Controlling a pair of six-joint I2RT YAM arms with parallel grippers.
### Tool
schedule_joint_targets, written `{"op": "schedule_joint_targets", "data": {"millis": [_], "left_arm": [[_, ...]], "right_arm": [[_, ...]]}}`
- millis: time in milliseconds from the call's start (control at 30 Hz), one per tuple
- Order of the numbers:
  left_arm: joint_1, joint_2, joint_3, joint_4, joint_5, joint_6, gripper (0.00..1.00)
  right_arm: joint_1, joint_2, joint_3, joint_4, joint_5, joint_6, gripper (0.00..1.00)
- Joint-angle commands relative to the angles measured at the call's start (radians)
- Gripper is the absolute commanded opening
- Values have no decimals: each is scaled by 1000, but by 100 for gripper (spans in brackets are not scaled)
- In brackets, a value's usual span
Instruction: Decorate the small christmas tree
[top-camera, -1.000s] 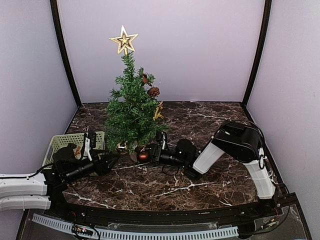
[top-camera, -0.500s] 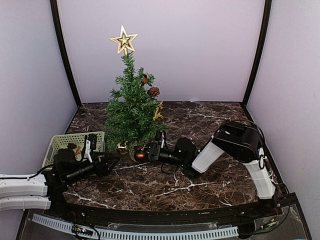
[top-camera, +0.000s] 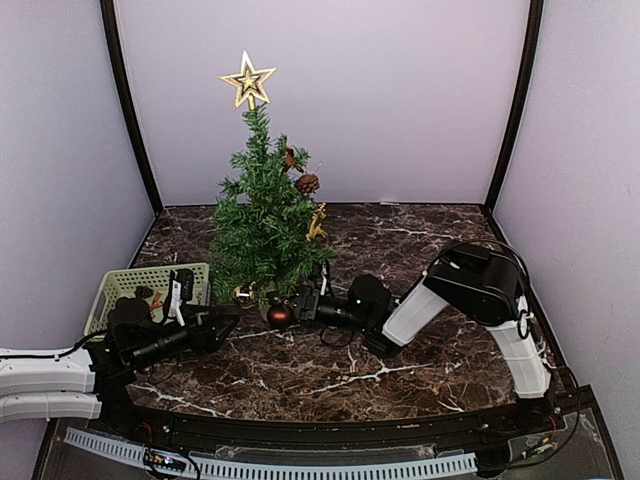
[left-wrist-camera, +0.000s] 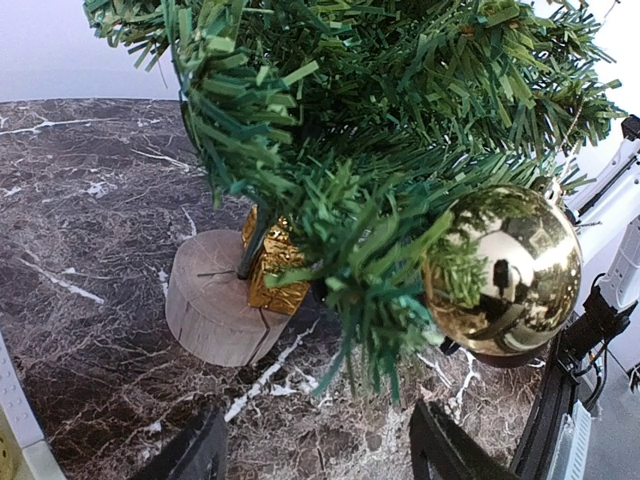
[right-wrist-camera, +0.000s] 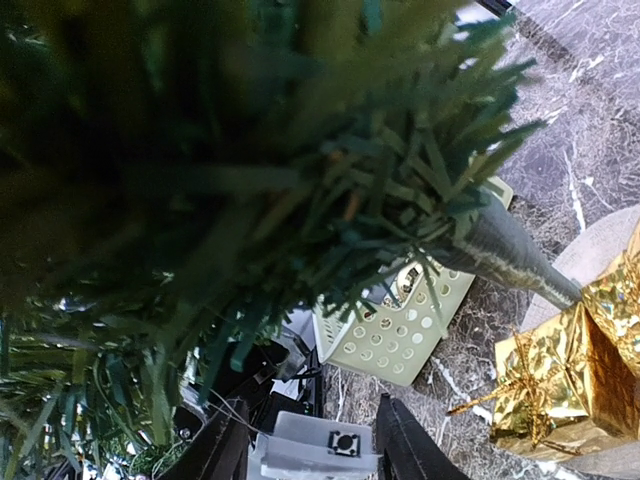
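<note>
The right gripper (right-wrist-camera: 312, 442) reaches in low under the branches. In its wrist view the two fingers stand apart with a thin string across them. In the top view a dark red ball (top-camera: 280, 315) sits just in front of its tips, at the lowest branches. I cannot tell if the ball hangs from a twig or rests on the marble table (top-camera: 430, 360). The left gripper (left-wrist-camera: 320, 452) is on the other side of the trunk, its fingers apart and empty.

Both point at the small christmas tree (top-camera: 262, 225). It stands upright, left of the middle of the table, on its round wooden stump (left-wrist-camera: 210, 315), near the pale green basket (top-camera: 125, 284).

The tree already carries much:
- a gold star (top-camera: 248, 80) on the top
- pine cones (top-camera: 307, 184) high on the right
- a gold hanging piece (top-camera: 318, 222) lower down
- a shiny gold ball (left-wrist-camera: 503, 270) on a low branch
- a small gold foil parcel (left-wrist-camera: 270, 262) at the trunk

I judge the task to be mostly done. Something small seems to lie in the basket, too small to name. If it is an ornament, it is what is left to hang, together with the red ball if that is not yet hooked.
</note>
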Motion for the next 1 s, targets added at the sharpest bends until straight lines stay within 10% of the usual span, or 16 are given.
{"op": "schedule_joint_targets", "data": {"millis": [0,633,967], "left_arm": [[-1,-4,-13,-2,-5,-3,65],[-1,-7,-16,-3,-2,-6,65],[-1,-15,-6,-5,-3,1,65]], "right_arm": [[8,9,23,38,-7,-9,42],[9,14,21,44,-2,-6,17],[8,-41,-65,22,25,-87,61]]}}
